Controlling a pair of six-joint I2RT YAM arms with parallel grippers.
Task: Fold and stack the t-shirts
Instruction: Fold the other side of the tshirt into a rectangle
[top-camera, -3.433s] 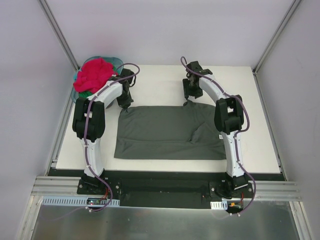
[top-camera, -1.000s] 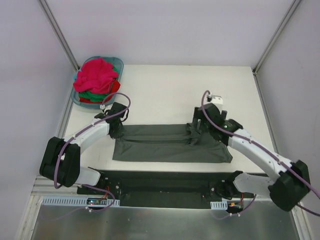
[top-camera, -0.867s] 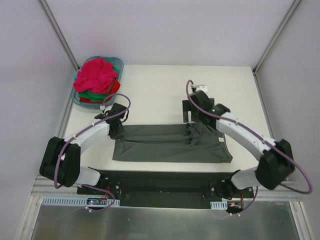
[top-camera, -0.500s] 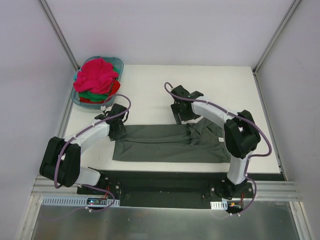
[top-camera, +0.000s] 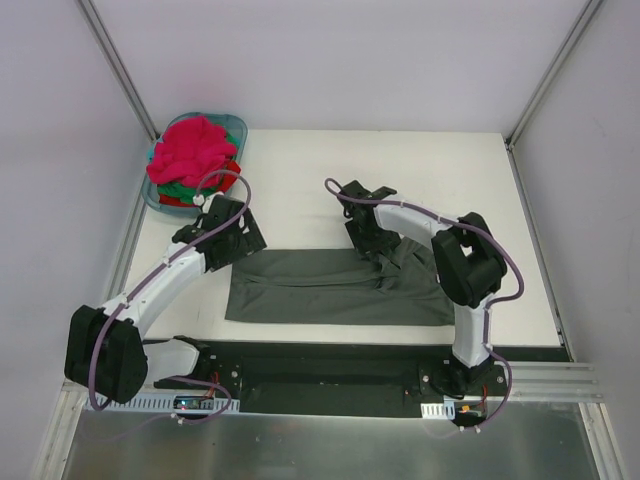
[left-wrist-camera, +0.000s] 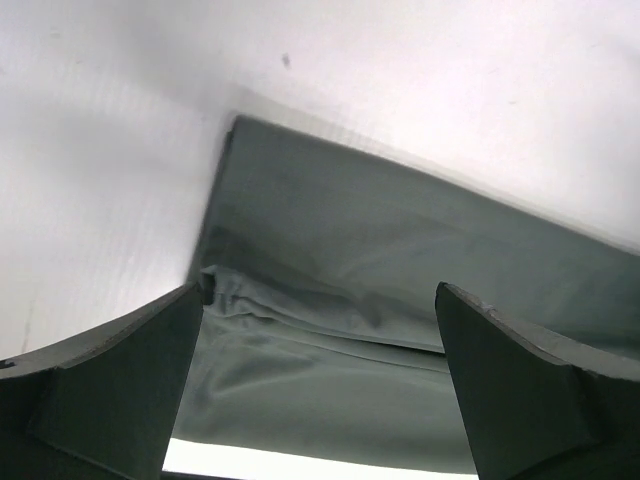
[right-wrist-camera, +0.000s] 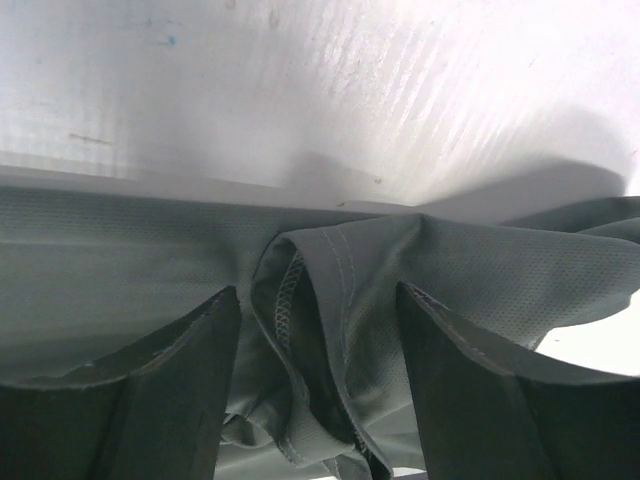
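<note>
- Item, dark grey t-shirt (top-camera: 330, 290): lies as a long flat strip on the tabletop (top-camera: 480, 180) near its front edge, between the two arms. The left part has a lengthwise crease, with wrinkles at its left edge. Right of the middle, on the far edge, the cloth is bunched into a raised ridge showing a stitched hem.
- Item, remaining t-shirts (top-camera: 195, 145): pink-red, red and green, heaped in the teal basket (top-camera: 240, 125) at the far left corner, well apart from the strip.
- Left claw (left-wrist-camera: 318, 300): spread wide, holding nothing, hovering over the strip's left end.
- Right claw (right-wrist-camera: 318, 295): jaws apart, astride the bunched ridge. No pinch shows, and the hem lies loose between them.
- Step in hand, judged: tidying the bunched portion before the next fold.
- Method advised: close low on the stitched hem and catch every layer of the ridge. Lift only slightly and draw it outward until flat. Avoid dragging the whole strip, since thin cloth probably slides here. The left claw could press the left end down to anchor it.
- Surface: white, matt, faintly ribbed, with a few small specks.
- Room: pale enclosure walls, metal corner posts, and a black base plate with a rail at the near edge.
</note>
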